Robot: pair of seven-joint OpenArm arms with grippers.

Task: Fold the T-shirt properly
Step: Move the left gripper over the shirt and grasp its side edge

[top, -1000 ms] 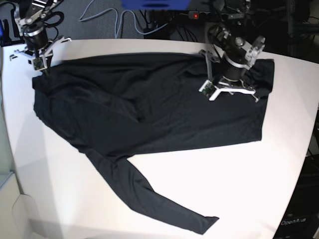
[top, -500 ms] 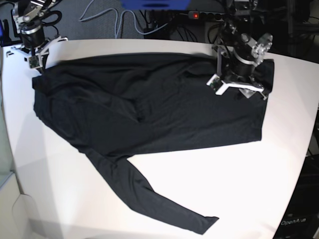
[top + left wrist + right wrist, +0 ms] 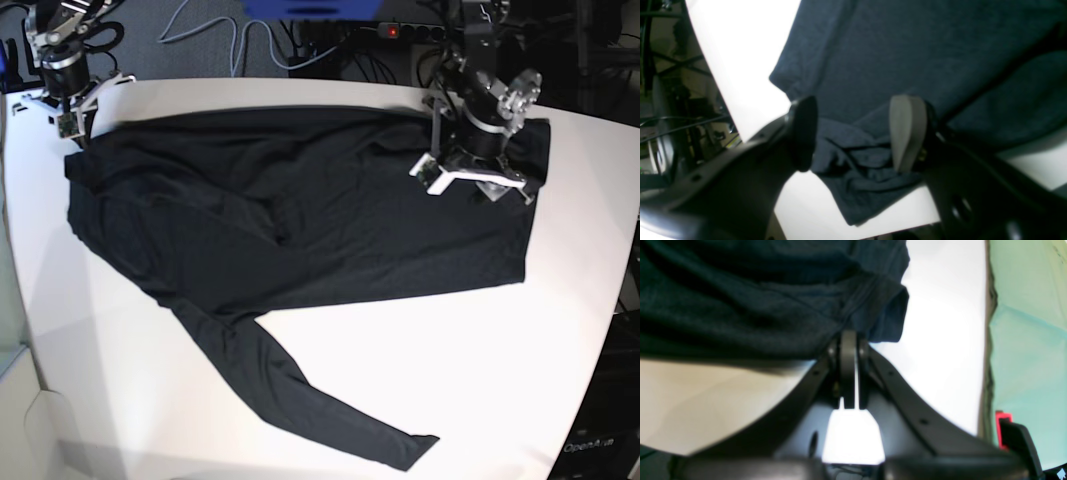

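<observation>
Shirt [image 3: 300,220] spreads across the white table [image 3: 480,360]; right pincer [image 3: 849,340] clenched above its edge, nothing between fingers; left pincer [image 3: 853,133] released above bunched fabric.

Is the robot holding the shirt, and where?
The right gripper is shut above the T-shirt at its edge near a corner, holding nothing. The left gripper is open above the shirt, holding nothing.

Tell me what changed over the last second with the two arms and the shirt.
The left gripper opened and shifted slightly above the far corner of the T-shirt and now hovers above its bunched hem. The right gripper, shut above the T-shirt's far edge, barely moved. The shirt's layout, with its sleeve trailing forward, looks unchanged.
</observation>
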